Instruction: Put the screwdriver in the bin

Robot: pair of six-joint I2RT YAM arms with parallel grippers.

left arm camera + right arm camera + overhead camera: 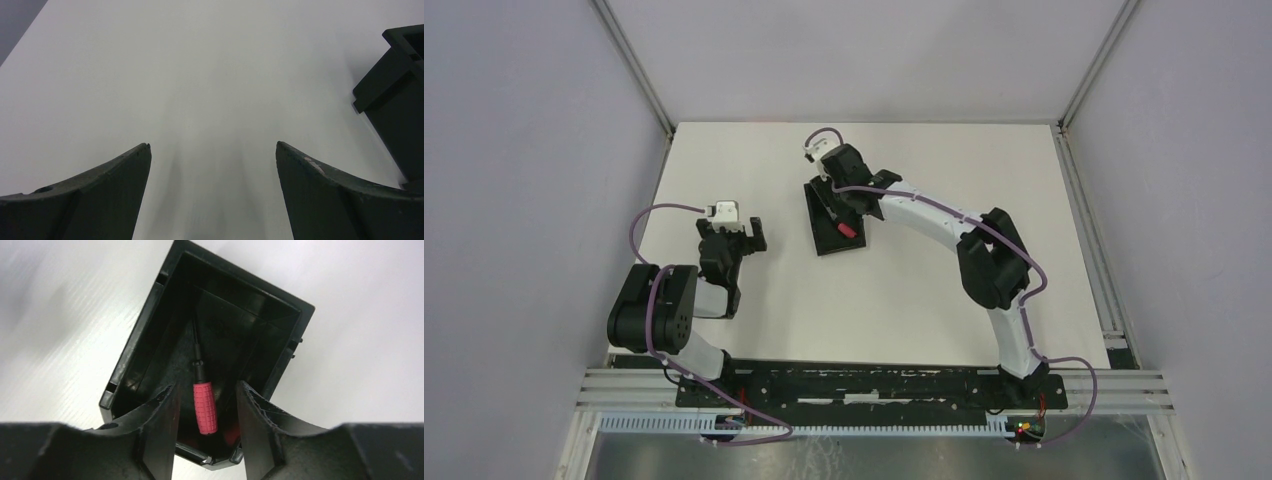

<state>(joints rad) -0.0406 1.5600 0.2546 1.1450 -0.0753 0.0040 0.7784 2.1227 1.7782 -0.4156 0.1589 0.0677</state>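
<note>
So the screwdriver is inside the bin, red handle at the near end and the thin shaft pointing toward the far wall. The right end effector is open and not gripping: there's a gap on each side of the handle.

What could bite from here: those fingers sit low over the bin's near end, so pulling out at an angle could hook a wall and drag or tip the bin. That might spill the screwdriver back onto the desk. A straight lift looks safest to me.

Only the right wrist view shows those gaps. From the top view the arm hides the fingers, and you just get a red speck in the bin. The top view does show the left end effector parked well apart. Its own camera shows it open over bare desk.
</note>
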